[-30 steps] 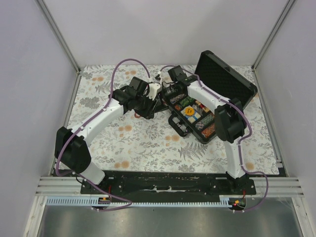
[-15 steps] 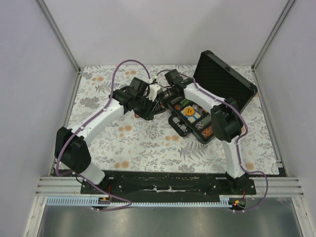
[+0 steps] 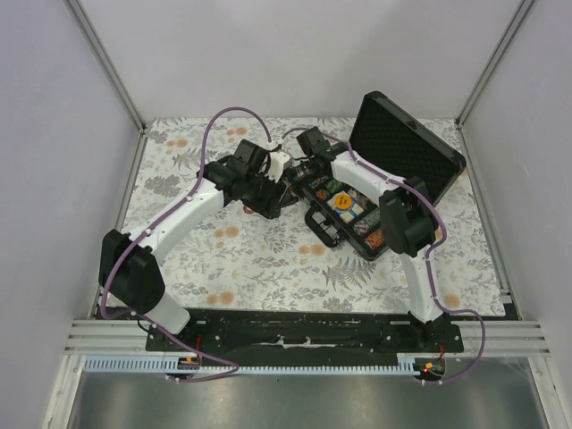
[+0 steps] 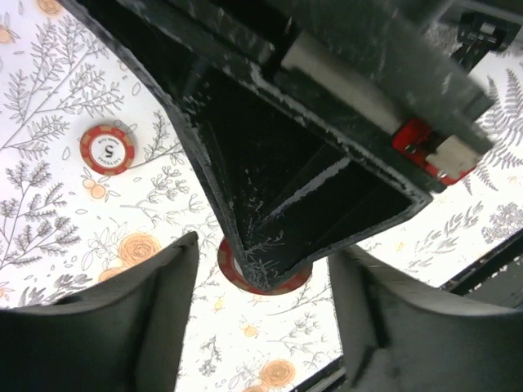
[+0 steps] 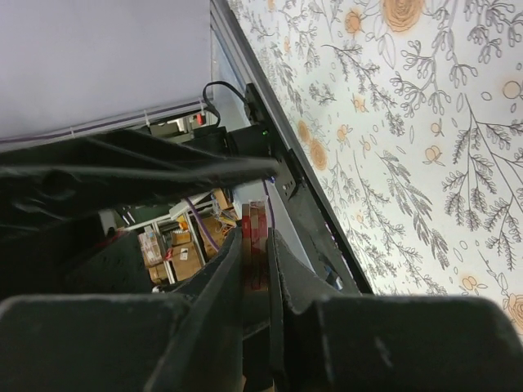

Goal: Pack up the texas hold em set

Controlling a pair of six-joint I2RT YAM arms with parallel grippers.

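The right tool (image 5: 256, 235) is clenched on a reddish chip (image 5: 253, 222), edge-on, just left of the open black case (image 3: 407, 147) on the worktop (image 3: 259, 255). The left tool (image 4: 263, 245) is seen released above a second chip (image 4: 286, 282) lying flat.

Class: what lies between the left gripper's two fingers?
A red chip on the cloth, half hidden under a black wedge; the left wrist view shows it.

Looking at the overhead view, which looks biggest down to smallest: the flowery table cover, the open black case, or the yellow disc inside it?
1. White flower-patterned table cover
2. Open black rectangular hard case
3. Small round yellow disc in its tray
No two look alike in size.
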